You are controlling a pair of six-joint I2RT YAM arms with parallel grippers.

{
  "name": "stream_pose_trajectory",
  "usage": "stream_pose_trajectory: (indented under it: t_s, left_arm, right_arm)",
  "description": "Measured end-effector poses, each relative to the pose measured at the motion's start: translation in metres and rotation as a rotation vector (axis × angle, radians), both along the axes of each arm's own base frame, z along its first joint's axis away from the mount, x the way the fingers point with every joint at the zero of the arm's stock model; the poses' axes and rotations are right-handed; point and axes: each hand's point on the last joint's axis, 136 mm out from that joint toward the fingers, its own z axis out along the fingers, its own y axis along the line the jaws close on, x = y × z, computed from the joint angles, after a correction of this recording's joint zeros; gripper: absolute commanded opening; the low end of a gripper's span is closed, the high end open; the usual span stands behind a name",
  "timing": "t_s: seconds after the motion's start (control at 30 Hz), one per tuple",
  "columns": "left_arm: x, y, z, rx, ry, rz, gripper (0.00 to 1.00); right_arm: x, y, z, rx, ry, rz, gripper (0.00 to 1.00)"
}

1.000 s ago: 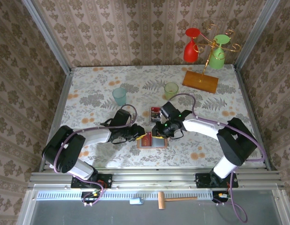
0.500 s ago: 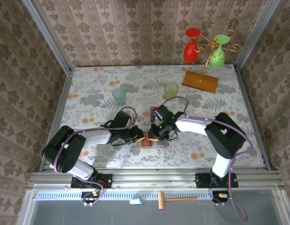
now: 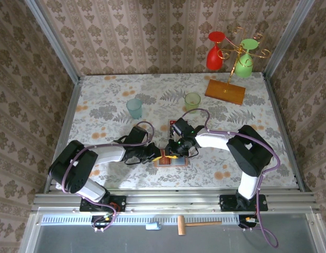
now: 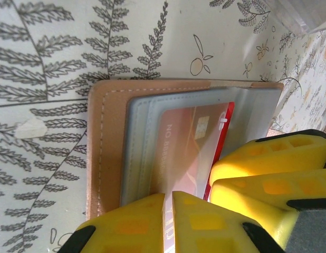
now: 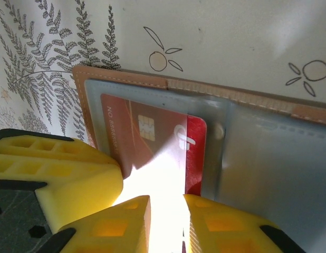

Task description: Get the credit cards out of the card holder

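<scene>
Card holder (image 4: pixel 102 158) open on floral tabletop (image 3: pixel 110 105); left tool (image 4: pixel 169 204) over red card (image 4: pixel 187 147); right tool (image 5: pixel 166 211) unclear.

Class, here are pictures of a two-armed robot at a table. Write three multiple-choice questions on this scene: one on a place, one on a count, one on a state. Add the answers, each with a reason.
1. Where does the card holder lie?
A. on the orange stand base
B. on the table, between the left pincer and the right pincer
C. beside the hammer

2. How many cups stand on the table?
A. two
B. one
C. four

3. The card holder is
A. folded shut
B. standing on edge
C. lying open

Answers:
1 B: both wrist views show it flat on the patterned cloth with yellow fingers at its edge.
2 A: a teal cup and a green cup.
3 C: the red card shows on its inner face.
</scene>
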Motion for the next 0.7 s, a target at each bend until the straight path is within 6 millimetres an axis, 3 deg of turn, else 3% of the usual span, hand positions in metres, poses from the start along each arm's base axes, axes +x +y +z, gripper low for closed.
stream_pose_trajectory:
  t_s: [0.7]
  left_arm:
    - [0.001,-0.002,0.001,-0.004,0.0,-0.002,0.18]
  right_arm:
    - [-0.002,-0.012,-0.004,-0.079,-0.005,0.016,0.27]
